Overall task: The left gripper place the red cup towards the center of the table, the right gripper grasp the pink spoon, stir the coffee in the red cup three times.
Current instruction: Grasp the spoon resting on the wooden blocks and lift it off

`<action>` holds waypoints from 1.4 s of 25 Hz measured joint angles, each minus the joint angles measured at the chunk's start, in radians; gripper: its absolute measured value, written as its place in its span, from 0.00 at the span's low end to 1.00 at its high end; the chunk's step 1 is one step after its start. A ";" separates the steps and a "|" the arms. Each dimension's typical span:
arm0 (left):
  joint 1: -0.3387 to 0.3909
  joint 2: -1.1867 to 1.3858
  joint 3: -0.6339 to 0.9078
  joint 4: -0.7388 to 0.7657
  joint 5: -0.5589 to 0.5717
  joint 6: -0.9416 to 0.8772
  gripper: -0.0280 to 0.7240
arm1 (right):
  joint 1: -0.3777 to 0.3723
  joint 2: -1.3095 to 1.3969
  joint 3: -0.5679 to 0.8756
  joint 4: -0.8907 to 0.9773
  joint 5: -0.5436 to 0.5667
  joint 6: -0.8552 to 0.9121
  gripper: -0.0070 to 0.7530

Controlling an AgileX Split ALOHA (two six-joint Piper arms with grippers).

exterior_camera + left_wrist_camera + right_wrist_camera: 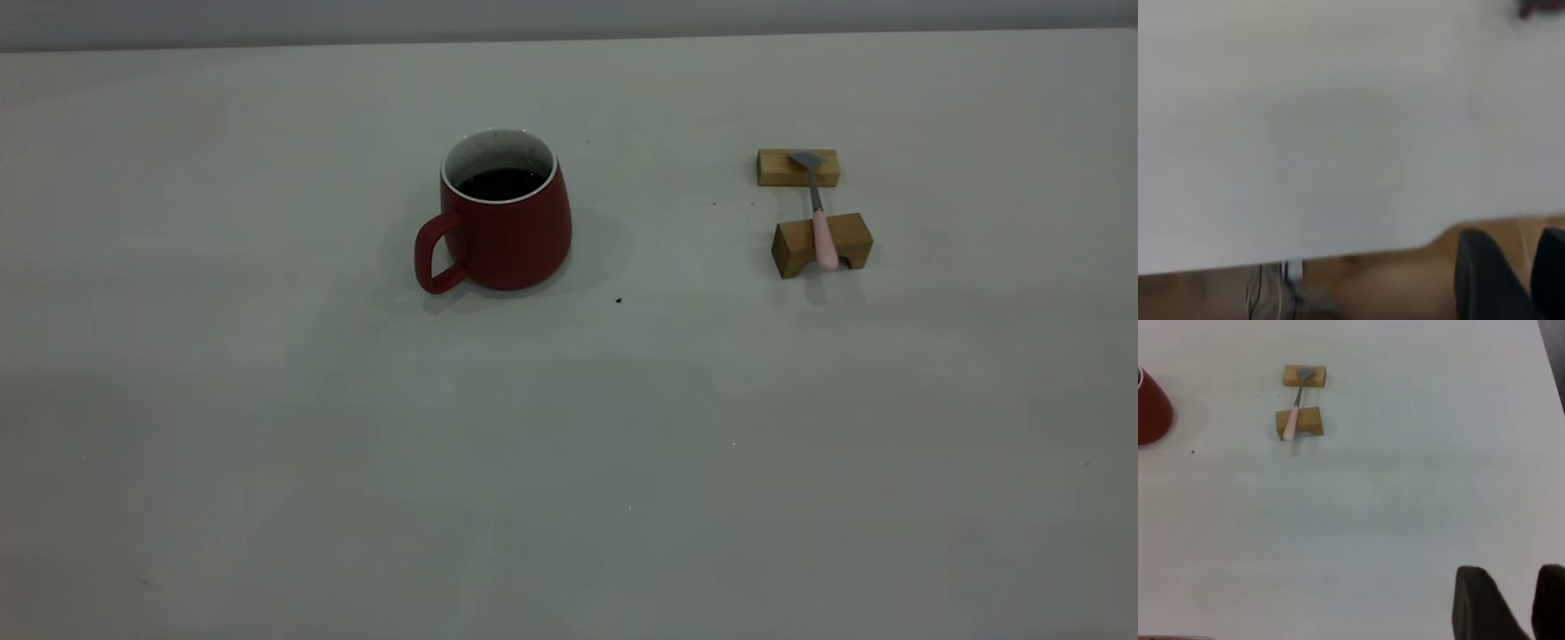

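The red cup (pixel 502 222) stands upright on the table (pixel 569 444), left of centre towards the far side, handle pointing to the near left, with dark coffee (pixel 502 183) inside. The pink spoon (pixel 820 218) rests across two wooden blocks to the cup's right, bowl on the far block. No arm shows in the exterior view. My left gripper (pixel 1521 243) hangs past the table edge, open and empty; a sliver of the red cup (pixel 1538 8) shows far off. My right gripper (pixel 1515 577) is open and empty, well away from the pink spoon (pixel 1295 407) and the red cup (pixel 1151 407).
The flat wooden block (pixel 797 167) carries the spoon's bowl; the arched block (pixel 821 244) carries its handle. A small dark speck (pixel 619 300) lies near the cup. In the left wrist view, the table edge (pixel 1338 257) has brown floor and cables (pixel 1265 293) beyond it.
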 joint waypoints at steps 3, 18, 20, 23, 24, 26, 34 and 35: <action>0.039 -0.105 0.045 -0.003 0.000 0.000 0.37 | 0.000 0.000 0.000 0.000 0.000 0.000 0.32; 0.051 -0.234 0.092 -0.041 -0.025 0.001 0.37 | 0.000 0.000 0.000 0.000 0.000 0.000 0.32; 0.051 -0.234 0.092 -0.041 -0.025 0.001 0.37 | 0.000 0.000 0.000 0.001 0.000 0.000 0.32; 0.051 -0.234 0.092 -0.041 -0.025 0.001 0.37 | 0.000 0.000 0.000 0.001 0.000 0.000 0.32; 0.051 -0.234 0.092 -0.041 -0.025 0.001 0.37 | 0.000 0.000 0.000 0.001 0.000 0.000 0.32; 0.051 -0.234 0.092 -0.041 -0.025 0.001 0.37 | 0.000 0.000 0.000 0.006 0.000 0.001 0.32; 0.051 -0.234 0.092 -0.041 -0.025 0.001 0.37 | 0.000 0.132 -0.081 0.029 -0.023 0.020 0.35; 0.051 -0.234 0.092 -0.041 -0.025 0.001 0.37 | 0.000 0.200 -0.116 0.022 -0.039 0.015 0.38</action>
